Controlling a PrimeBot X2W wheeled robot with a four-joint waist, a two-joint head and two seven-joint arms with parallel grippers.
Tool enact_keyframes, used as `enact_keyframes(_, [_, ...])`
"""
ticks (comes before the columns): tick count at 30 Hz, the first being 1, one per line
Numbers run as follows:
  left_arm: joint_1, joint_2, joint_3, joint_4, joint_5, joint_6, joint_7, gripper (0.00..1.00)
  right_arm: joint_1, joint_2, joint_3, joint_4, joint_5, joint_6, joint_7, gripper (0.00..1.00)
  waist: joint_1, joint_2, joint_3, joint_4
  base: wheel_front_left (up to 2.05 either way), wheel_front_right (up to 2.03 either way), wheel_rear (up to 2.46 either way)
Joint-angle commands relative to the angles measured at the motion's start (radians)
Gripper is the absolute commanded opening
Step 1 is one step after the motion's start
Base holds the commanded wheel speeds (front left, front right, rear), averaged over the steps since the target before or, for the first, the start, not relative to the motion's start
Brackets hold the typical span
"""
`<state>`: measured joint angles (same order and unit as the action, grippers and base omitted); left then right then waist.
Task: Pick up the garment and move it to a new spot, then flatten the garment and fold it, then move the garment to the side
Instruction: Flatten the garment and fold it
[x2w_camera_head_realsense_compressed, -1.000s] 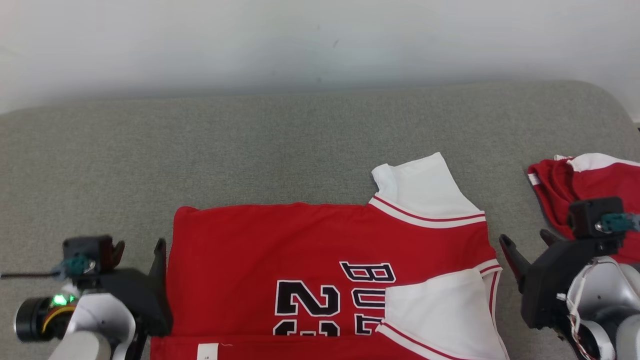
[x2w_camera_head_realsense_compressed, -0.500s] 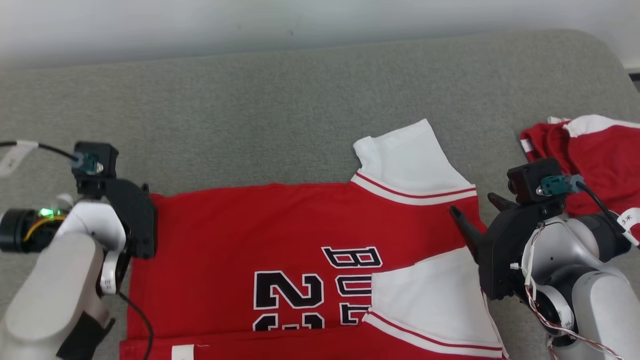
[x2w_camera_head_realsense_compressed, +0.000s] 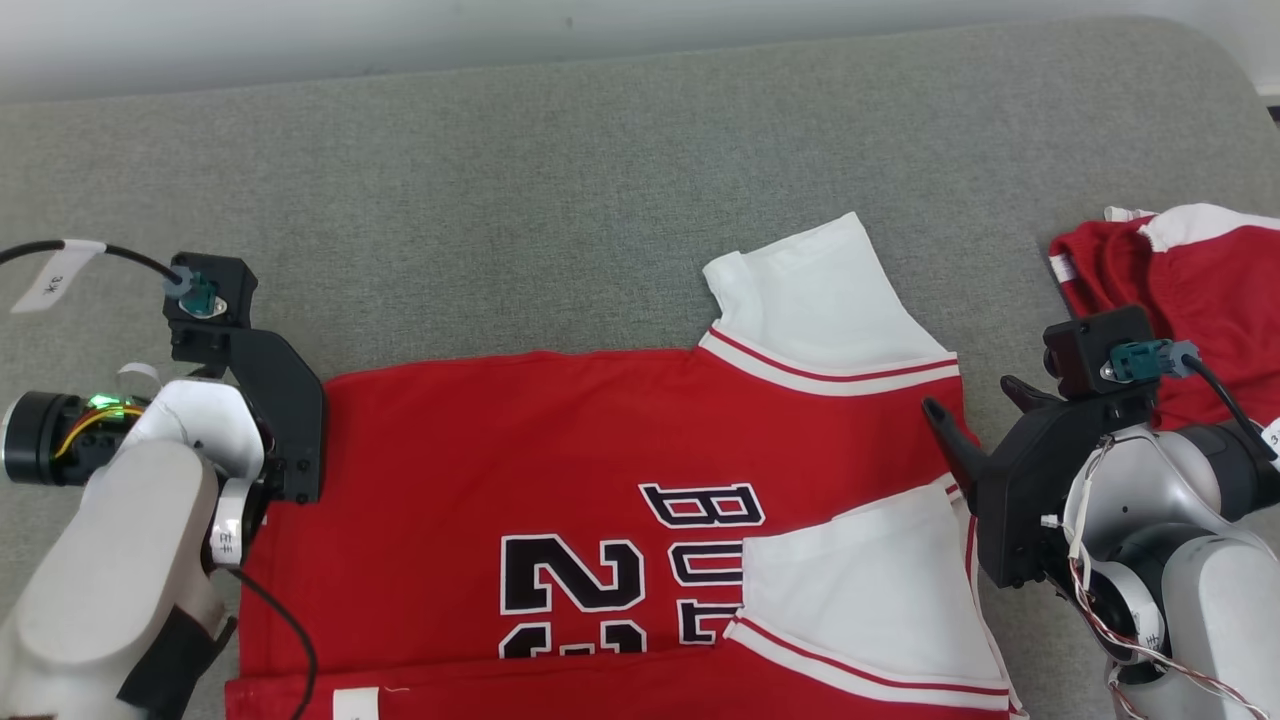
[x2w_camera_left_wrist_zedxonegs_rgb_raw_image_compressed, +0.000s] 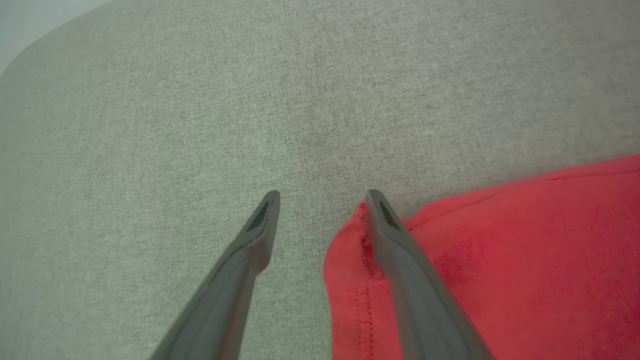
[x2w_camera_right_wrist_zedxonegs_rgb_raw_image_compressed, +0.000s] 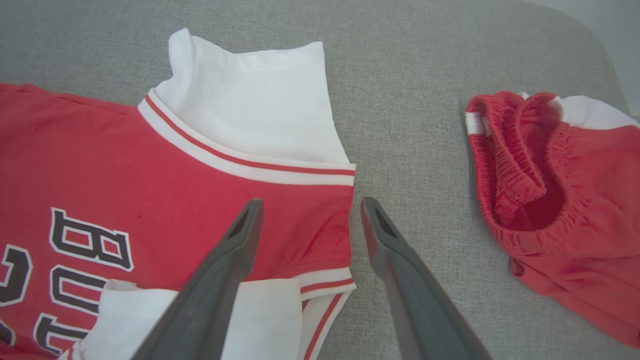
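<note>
Nearest edge, head view: red basketball jersey lies flat on the grey fabric-covered desk, print side up w/ black-and-white lettering and numerals. Near strip folded over, a small white label showing on it. One white sleeve is folded in over the red body; the other white sleeve sticks out toward the far side.

L gripper: fingers apart, nothing clamped. Wrist view: jersey's red corner sits right at one finger, cloth passing under it and bunched a little there; the other finger is over bare grey desk. So the corner lies partly in the gap, not pinched.

R gripper: fingers spread wide, holding nothing. Wrist view: they straddle the jersey's side edge betw. the two sleeves, one finger over red cloth and folded sleeve, the other over desk just beside the striped trim. Can't tell if the tips touch the cloth.

Farther R: red shorts w/ white trim, bunched, apart from jersey. Beyond the desk, a pale wall.
</note>
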<state>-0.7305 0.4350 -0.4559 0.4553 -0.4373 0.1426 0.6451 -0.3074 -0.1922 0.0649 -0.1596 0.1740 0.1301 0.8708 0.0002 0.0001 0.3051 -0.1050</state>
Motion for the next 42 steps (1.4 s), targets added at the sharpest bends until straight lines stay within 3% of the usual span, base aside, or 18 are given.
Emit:
enact_keyframes(1, [0.023,0.008,-0.002,-0.013,-0.005,0.01,0.012,0.89,0.003,0.004,-0.003,-0.001,-0.008,0.001,0.0,1.0,-0.0002,-0.0001,-0.004,0.005,0.0,0.0,0.0])
enact_keyframes(8, [0.058,0.013,-0.013,-0.06,-0.02,0.019,0.055,0.88,0.005,0.014,0.006,-0.004,-0.008,0.001,0.005,1.0,-0.0002,-0.0001,-0.004,0.012,0.0,0.0,0.0])
enact_keyframes(11, [0.053,0.008,-0.017,-0.053,-0.019,0.021,0.053,0.71,-0.001,0.016,0.013,-0.008,-0.003,0.001,0.005,1.0,-0.0002,-0.0001,0.004,0.007,0.0,0.0,0.0])
enact_keyframes(12, [0.053,0.008,-0.017,-0.053,-0.019,0.021,0.053,0.71,-0.001,0.016,0.013,-0.008,-0.003,0.001,0.005,1.0,-0.0002,-0.0001,0.004,0.007,0.0,0.0,0.0])
enact_keyframes(13, [0.052,0.007,-0.02,-0.05,-0.019,0.02,0.053,0.54,-0.003,0.016,0.014,-0.008,-0.002,0.001,0.005,1.0,-0.0002,-0.0001,0.006,0.005,0.0,0.0,0.0])
enact_keyframes(16, [0.049,0.008,-0.022,-0.033,-0.024,0.014,0.05,0.39,-0.009,0.013,0.014,-0.009,0.0,0.001,0.004,1.0,-0.0002,-0.0001,0.01,-0.001,0.0,0.0,0.0])
enact_keyframes(17, [0.047,0.008,-0.022,-0.028,-0.024,0.013,0.047,0.23,-0.009,0.012,0.014,-0.008,0.001,0.001,0.003,1.0,-0.0002,-0.0001,0.011,-0.003,0.0,0.0,0.0])
enact_keyframes(18, [0.046,0.008,-0.019,-0.024,-0.023,0.014,0.042,0.0,-0.008,0.012,0.013,-0.006,0.0,0.001,0.003,1.0,-0.0002,-0.0001,0.012,-0.004,0.0,0.0,0.0])
enact_keyframes(26, [0.037,-0.005,0.03,0.006,-0.046,0.054,-0.053,0.0,-0.009,0.012,0.001,-0.005,-0.002,0.001,-0.001,1.0,-0.0002,-0.0001,0.009,-0.001,0.0,0.0,0.0])
enact_keyframes(32, [0.048,-0.047,0.087,0.014,-0.083,0.09,-0.173,0.0,-0.017,0.011,-0.006,-0.005,-0.009,0.001,0.004,1.0,-0.0002,-0.0001,0.001,0.014,0.0,0.0,0.0])
enact_keyframes(33, [0.048,-0.056,0.101,0.015,-0.091,0.095,-0.206,0.1,-0.016,0.012,-0.005,-0.005,-0.01,0.001,0.005,1.0,-0.0002,-0.0001,0.0,0.016,0.0,0.0,0.0])
enact_keyframes(34, [0.047,-0.067,0.116,0.016,-0.096,0.096,-0.248,0.84,-0.016,0.014,-0.004,-0.005,-0.011,0.001,0.005,1.0,-0.0002,-0.0001,-0.001,0.017,0.0,0.0,0.0])
enact_keyframes(35, [0.048,-0.076,0.129,0.02,-0.102,0.095,-0.285,1.0,-0.016,0.015,-0.002,-0.004,-0.011,0.001,0.005,1.0,-0.0002,-0.0001,-0.002,0.019,0.0,0.0,0.0])
enact_keyframes(38, [0.051,-0.091,0.142,0.044,-0.113,0.082,-0.356,1.0,-0.015,0.012,0.0,-0.003,-0.009,0.001,0.007,1.0,-0.0002,-0.0001,-0.009,0.023,0.0,0.0,0.0])
enact_keyframes(42, [0.045,-0.081,0.137,0.083,-0.109,0.07,-0.374,1.0,-0.009,0.006,-0.002,-0.004,-0.01,0.001,0.014,1.0,-0.0002,-0.0001,-0.018,0.028,0.0,0.0,0.0])
